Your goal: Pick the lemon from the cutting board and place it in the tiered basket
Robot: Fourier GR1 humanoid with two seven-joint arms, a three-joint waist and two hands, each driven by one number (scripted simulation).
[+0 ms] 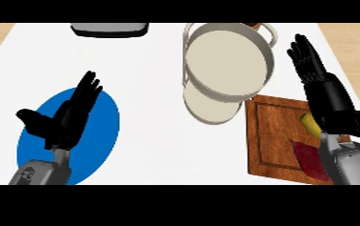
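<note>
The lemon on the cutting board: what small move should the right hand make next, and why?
Probably draw the right hand back and down toward the lemon. The hand is open, its fingers pointing past the lemon, which lies mostly hidden under the wrist on the cutting board. Nothing is held yet, so the fingers must come over it first.
</note>
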